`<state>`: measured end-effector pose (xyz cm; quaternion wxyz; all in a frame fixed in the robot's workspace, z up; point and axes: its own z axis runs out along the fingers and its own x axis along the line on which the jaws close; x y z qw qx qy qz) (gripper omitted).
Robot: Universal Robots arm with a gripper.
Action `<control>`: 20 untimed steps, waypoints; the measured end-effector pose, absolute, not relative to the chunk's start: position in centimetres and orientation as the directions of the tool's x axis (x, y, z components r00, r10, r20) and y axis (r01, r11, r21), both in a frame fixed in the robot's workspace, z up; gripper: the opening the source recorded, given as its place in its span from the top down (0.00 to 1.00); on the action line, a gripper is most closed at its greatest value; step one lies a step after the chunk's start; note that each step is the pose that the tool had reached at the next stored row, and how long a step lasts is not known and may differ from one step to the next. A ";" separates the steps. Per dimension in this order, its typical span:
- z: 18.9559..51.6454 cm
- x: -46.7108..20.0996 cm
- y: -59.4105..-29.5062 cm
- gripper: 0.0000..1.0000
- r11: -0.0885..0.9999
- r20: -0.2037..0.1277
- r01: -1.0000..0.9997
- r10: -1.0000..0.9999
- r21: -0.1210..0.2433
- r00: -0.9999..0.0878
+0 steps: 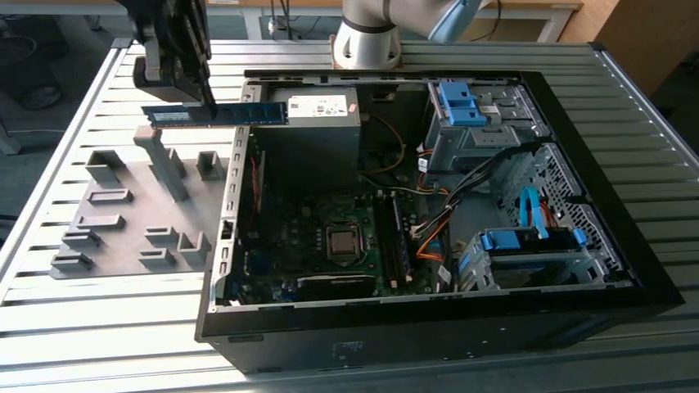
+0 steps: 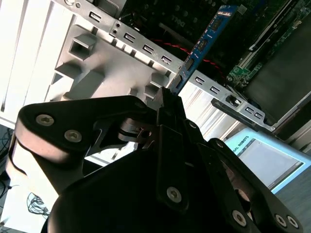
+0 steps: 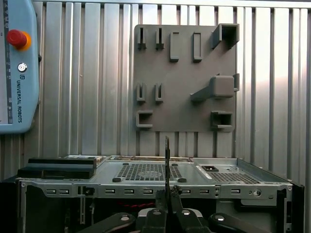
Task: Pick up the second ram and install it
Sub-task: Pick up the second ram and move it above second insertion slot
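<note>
The second ram [image 1: 218, 115] is a thin blue-green stick held level and on edge in the air, above the gap between the grey holder tray [image 1: 131, 217] and the open computer case [image 1: 437, 205]. My gripper [image 1: 202, 102] is shut on it near its middle, coming down from above. In the second wrist view the ram [image 2: 206, 41] runs away from the gripper [image 2: 170, 94] over the case's side rail. In the first wrist view the ram [image 3: 167, 160] shows edge-on, rising from the gripper [image 3: 167, 194]. The motherboard's memory slots [image 1: 395, 237] lie inside the case, well away from the stick.
The holder tray [image 3: 184, 77] carries several grey blocks and empty slots. Inside the case are a power supply [image 1: 317, 115], blue drive-bay latches [image 1: 464, 102], cables and a processor socket [image 1: 344, 243]. A teach pendant [image 3: 17, 68] lies on the slatted table [image 1: 98, 327]. The arm's base [image 1: 366, 41] stands behind the case.
</note>
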<state>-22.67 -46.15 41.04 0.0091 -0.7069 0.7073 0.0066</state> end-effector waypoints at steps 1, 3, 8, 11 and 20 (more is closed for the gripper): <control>41.0 -22.7 -46.1 0.86 0.001 -0.022 -1.000 -1.000 -0.003 0.000; 41.0 -22.7 -46.1 0.86 0.001 -0.022 -1.000 -1.000 -0.004 0.000; 41.0 -22.4 -46.1 0.86 0.001 -0.022 -1.000 -1.000 -0.004 0.000; 41.0 -22.2 -46.1 0.86 0.001 -0.022 -1.000 -1.000 -0.003 -0.001; 41.0 -21.5 -46.1 0.86 0.001 -0.022 -1.000 -1.000 -0.004 0.000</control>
